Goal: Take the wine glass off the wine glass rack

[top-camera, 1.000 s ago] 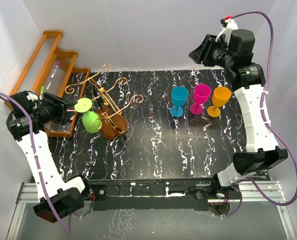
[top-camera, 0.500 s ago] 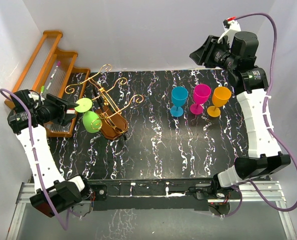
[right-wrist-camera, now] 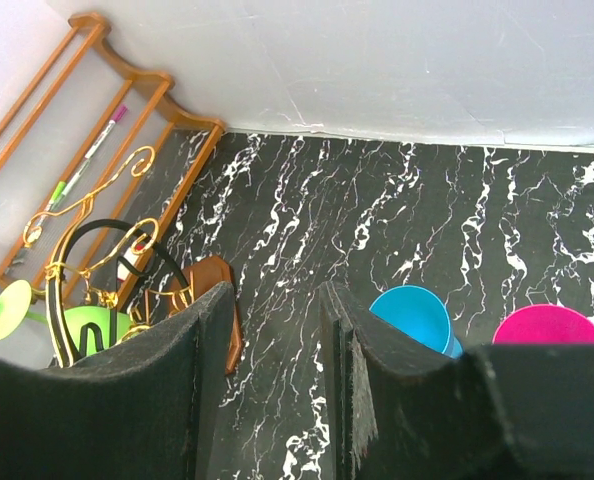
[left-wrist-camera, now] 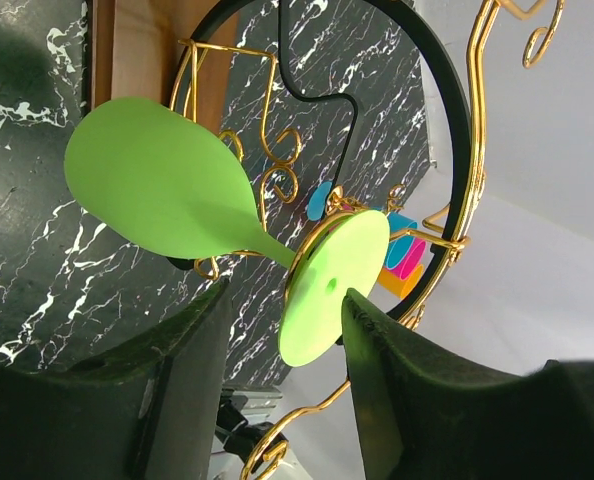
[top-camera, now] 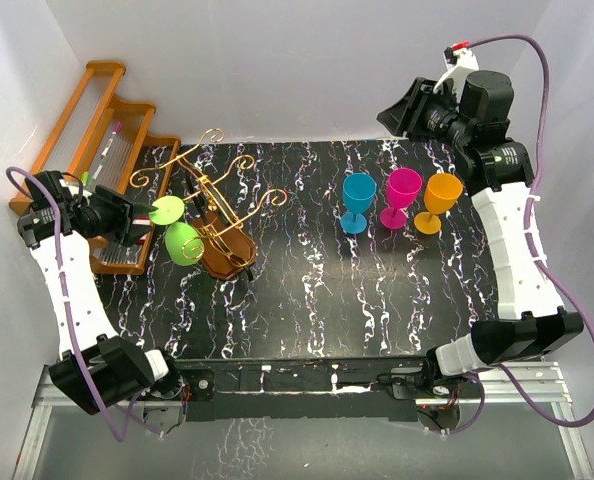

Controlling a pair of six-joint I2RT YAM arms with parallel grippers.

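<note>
The left gripper is held level with the lime-green plastic wine glass, jaws half open astride its round foot, nothing gripped, apparently so it can be slid off the gold-copper wire wine glass rack, where it hangs. The right gripper is raised clear, partly open, empty

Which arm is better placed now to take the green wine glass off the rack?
Left. The left gripper is open at the foot of the green wine glass hanging on the wine glass rack. The right gripper hangs far off on the right side, near the three other glasses.
</note>
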